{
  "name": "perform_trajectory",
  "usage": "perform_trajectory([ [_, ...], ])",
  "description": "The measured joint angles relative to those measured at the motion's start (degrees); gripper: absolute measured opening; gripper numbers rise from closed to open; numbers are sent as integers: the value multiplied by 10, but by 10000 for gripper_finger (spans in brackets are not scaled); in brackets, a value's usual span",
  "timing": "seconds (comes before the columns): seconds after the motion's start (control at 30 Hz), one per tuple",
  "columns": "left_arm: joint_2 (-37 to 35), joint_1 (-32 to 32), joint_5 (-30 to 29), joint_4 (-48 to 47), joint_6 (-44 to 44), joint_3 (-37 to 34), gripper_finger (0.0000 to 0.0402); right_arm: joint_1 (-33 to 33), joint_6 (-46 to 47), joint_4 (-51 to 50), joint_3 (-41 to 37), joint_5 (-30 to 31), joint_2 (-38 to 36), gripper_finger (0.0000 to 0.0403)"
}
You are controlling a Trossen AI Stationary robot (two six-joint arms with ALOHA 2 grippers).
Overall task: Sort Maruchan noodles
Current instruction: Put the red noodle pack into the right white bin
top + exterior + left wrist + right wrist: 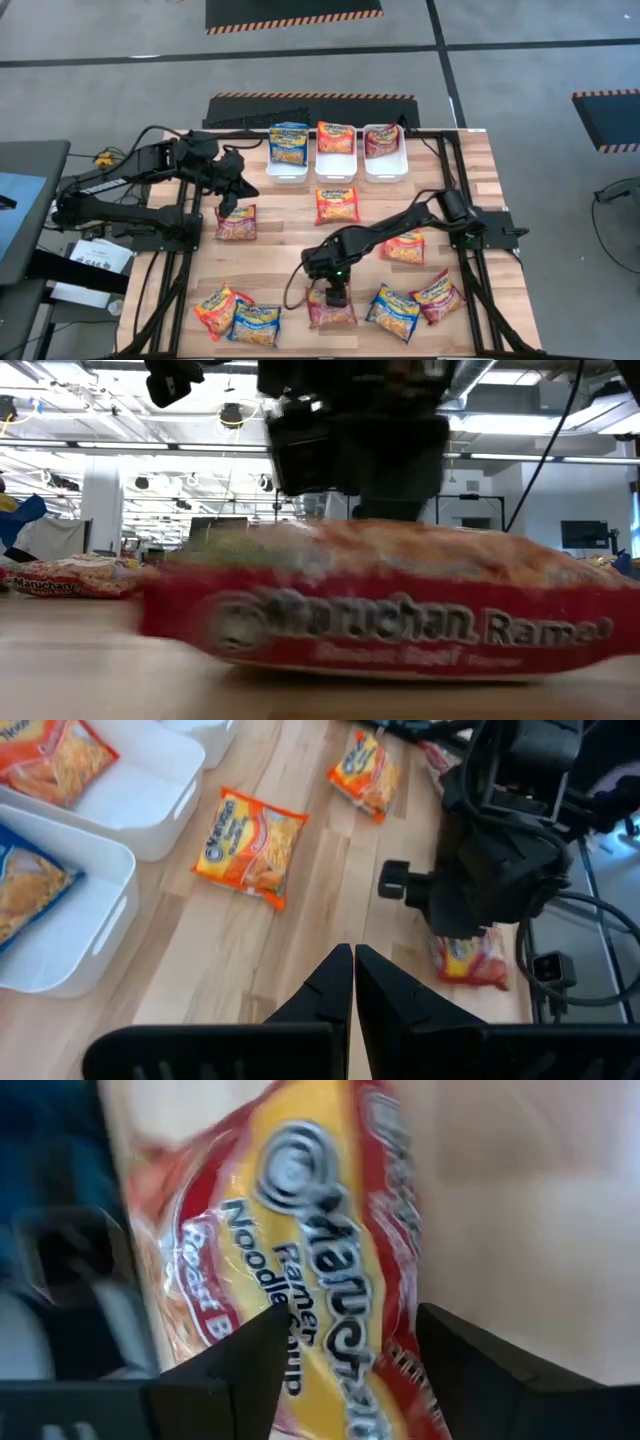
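The right tool (337,296) hangs spread over a dark red crinkly plastic ramen packet (331,310) on the wooden desk (280,250). Closing off-centre could let it slip. The left tool (352,982) waits, pressed together.

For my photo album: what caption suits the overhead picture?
Right gripper over a dark red noodle packet; three white trays each hold one packet.
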Motion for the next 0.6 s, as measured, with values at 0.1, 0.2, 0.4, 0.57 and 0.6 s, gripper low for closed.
perform_trajectory([
  [0.1, 0, 0, 0, 1, 4, 0, 2, 1, 10, 2, 0, -3, 3, 203],
  [0.2, 0, 0, -1, -5, 4, 0, 2, 1, 18, 3, 1, -12, 6, 141],
  [0.4, 0, 0, -10, -8, 4, 0, 2, 1, 19, 3, 1, -15, 6, 16],
  [0.57, 0, 0, -11, -8, 4, 0, 2, 1, 18, -9, 5, -9, 3, 6],
  [0.6, 0, 0, -11, -8, 4, 0, 2, 2, 14, -20, 12, -5, 3, 6],
])
